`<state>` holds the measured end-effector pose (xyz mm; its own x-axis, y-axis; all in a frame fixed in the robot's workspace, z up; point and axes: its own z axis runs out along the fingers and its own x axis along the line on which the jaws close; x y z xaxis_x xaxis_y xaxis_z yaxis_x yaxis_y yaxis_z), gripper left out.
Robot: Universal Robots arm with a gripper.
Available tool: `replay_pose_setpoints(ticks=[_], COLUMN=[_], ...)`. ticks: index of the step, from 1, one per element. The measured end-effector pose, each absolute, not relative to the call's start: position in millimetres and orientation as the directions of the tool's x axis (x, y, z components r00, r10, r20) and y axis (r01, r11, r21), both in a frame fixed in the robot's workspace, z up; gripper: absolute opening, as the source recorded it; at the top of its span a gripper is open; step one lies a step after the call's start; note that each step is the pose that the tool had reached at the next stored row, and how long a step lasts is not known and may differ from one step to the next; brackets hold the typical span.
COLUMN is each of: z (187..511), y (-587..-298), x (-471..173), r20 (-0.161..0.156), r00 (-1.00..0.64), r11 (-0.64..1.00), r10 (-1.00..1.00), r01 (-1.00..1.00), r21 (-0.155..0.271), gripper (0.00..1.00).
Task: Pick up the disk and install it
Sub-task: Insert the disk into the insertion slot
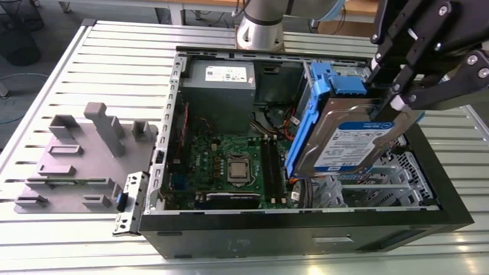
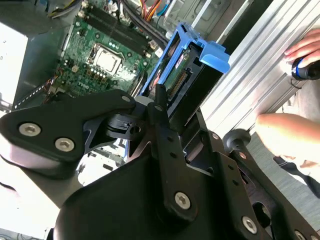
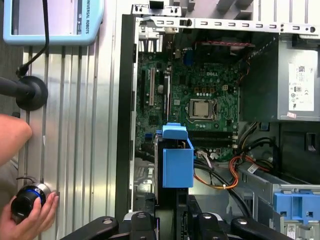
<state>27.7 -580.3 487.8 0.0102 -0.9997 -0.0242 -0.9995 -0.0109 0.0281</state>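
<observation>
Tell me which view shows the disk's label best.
The exterior view: the disk hangs tilted in the tool above the open case, its white-and-blue label facing the camera. In the second wrist view the disk shows its connector edge and blue rails; in the first wrist view, a blue end, no label.

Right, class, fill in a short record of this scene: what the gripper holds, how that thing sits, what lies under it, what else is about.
Hold: gripper shut on the disk
Disk pose: tilted, label towards the exterior view, held over the open computer case
Under it: metal drive cage, at the exterior view's right
Inside case: motherboard, grey power supply
Beside case: grey fixture plate on the slatted table
Person: a hand on a round knob, first wrist view
</observation>
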Motion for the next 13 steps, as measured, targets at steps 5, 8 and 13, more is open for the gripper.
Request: replay_pose_setpoints(ticks=[5, 8, 13], z=[486.3, 485.3, 483.5], y=[-580.1, -579.7, -579.5], x=[42.9, 50.8, 64.5], r20=[-0.024, -0.024, -0.024], r00=[0.01, 0.01, 0.01], r11=[-0.011, -0.011, -0.011], r10=[-1.0, -1.0, -1.0], r01=[-1.0, -1.0, -1.0], r21=[0.028, 0.028, 0.028], gripper=[0.35, 0.35, 0.35])
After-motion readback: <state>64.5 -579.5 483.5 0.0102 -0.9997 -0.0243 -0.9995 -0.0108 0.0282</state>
